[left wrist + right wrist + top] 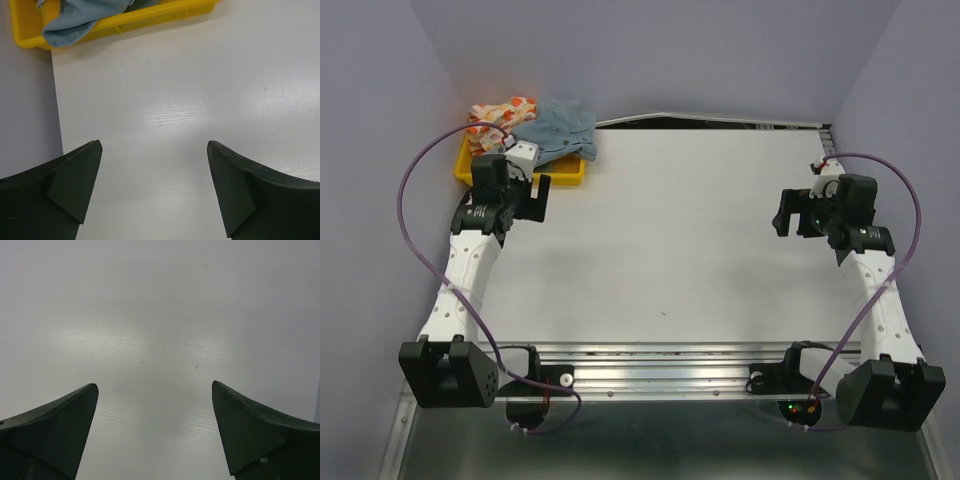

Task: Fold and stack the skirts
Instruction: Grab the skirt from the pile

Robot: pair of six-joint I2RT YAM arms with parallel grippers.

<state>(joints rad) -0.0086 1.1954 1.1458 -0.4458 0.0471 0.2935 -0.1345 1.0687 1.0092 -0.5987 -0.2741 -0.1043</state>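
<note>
1. Two black mounts sit at the near edge of the bench: the left arm base near the near-left corner and the right arm base near the near-right corner.
2. Farther in, by the right edge, the right gripper hangs over bare white surface. Its jaws are spread wide with nothing between them (the wrist view shows only bench top in the gap).
3. Slightly farther, by the left edge, the left gripper is just short of the yellow tray. Its jaws are also spread wide, and they touch no cloth.
4. At the far-left corner the tray holds both skirts, crumpled and unfolded.
   - The denim skirt fills the tray's right part. One fold droops over the tray's near wall in the left wrist view.
   - The spotted skirt lies against the denim skirt's left side, bunched over the tray's far-left rim.
</note>
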